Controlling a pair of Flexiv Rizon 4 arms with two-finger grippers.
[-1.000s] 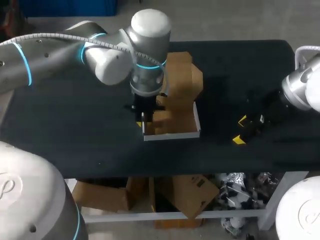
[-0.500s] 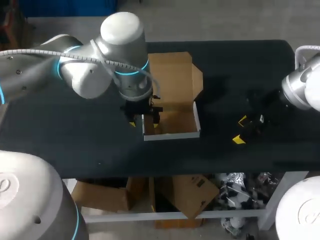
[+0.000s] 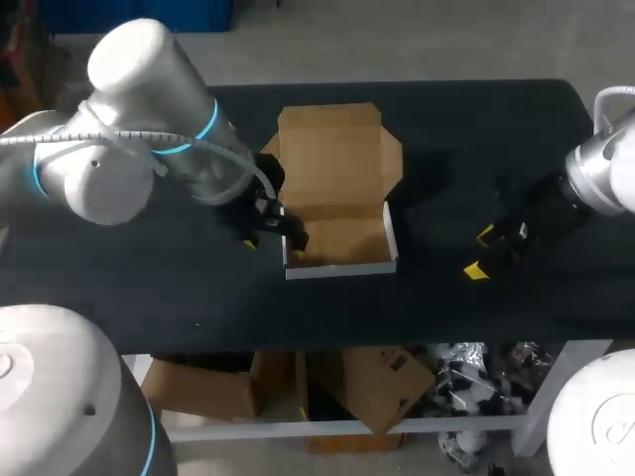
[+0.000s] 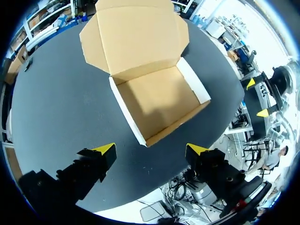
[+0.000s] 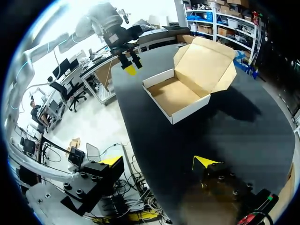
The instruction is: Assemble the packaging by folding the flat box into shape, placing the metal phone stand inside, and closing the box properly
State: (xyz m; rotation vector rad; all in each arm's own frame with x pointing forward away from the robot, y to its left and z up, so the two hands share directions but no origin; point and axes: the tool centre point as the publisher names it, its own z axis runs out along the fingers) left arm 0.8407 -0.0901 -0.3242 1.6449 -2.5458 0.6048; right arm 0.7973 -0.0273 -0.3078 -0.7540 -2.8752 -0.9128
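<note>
Cardboard box [image 3: 337, 243] sits about the middle of the bench [image 3: 149, 288], already folded into an open tray with white-edged walls, its lid [image 3: 327, 154] raised and leaning back toward the far edge with the side flaps [image 3: 393, 164] spread out. The tray is bare inside, so I judge the folding step done and the loading step next. I can find no phone stand in any view, on the bench or in either claw, so I cannot say where it is. My left claw [image 3: 273, 236] hangs just beside the box's left wall, by its near-left corner, fingers spread wide with nothing between them; its wrist view shows that corner of the tray just ahead of the claw [image 4: 151, 150]. My right claw [image 3: 481, 253] is toward the bench's right edge, well apart from the box, also wide and empty [image 5: 158, 162]. The next move calls for locating the stand, gripping it and lowering it inside the walls without knocking the light tray askew. Only the upright walls and my left arm, which reaches over the bench's left half, stand near that path
</note>
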